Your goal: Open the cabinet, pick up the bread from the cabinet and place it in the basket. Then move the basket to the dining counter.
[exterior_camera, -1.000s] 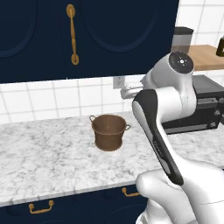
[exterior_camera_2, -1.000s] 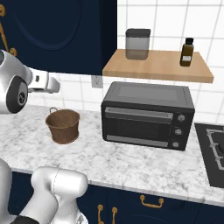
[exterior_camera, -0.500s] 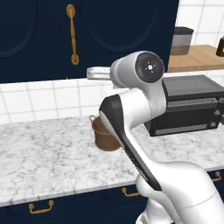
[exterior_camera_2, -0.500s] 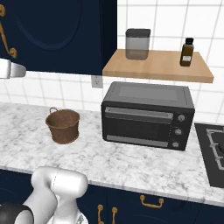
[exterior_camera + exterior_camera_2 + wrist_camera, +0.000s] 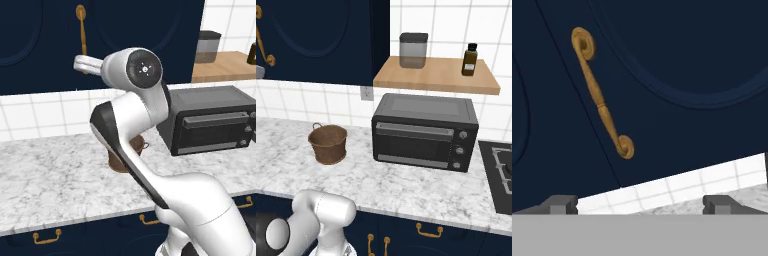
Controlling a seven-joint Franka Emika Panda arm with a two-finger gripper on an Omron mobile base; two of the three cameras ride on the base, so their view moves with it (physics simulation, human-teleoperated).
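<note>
The navy cabinet (image 5: pixel 677 60) is closed, and its long brass handle (image 5: pixel 602 102) runs slantwise across the hand view. My gripper (image 5: pixel 639 205) is open, its two fingertips (image 5: pixel 559 204) wide apart and just below the door's lower edge, holding nothing. From the left base view the gripper (image 5: pixel 80 63) hovers in front of the lower end of the handle (image 5: pixel 81 27). The brown woven basket (image 5: pixel 328 144) stands empty on the marble worktop, and my arm covers most of the basket (image 5: pixel 136 146) in the left base view. The bread is hidden behind the shut doors. The dining counter is out of view.
A black toaster oven (image 5: pixel 423 132) sits to the right of the basket. Above it a wooden shelf (image 5: pixel 436 75) carries a dark canister (image 5: pixel 413 50) and a small bottle (image 5: pixel 470 60). A stove (image 5: pixel 501 170) is at the far right. Brass-handled drawers (image 5: pixel 47 236) run under the worktop.
The arm has swung up and to the left, carrying the gripper from the tiled wall near the outlet to the lower end of the cabinet handle. The jaws stay wide apart.
</note>
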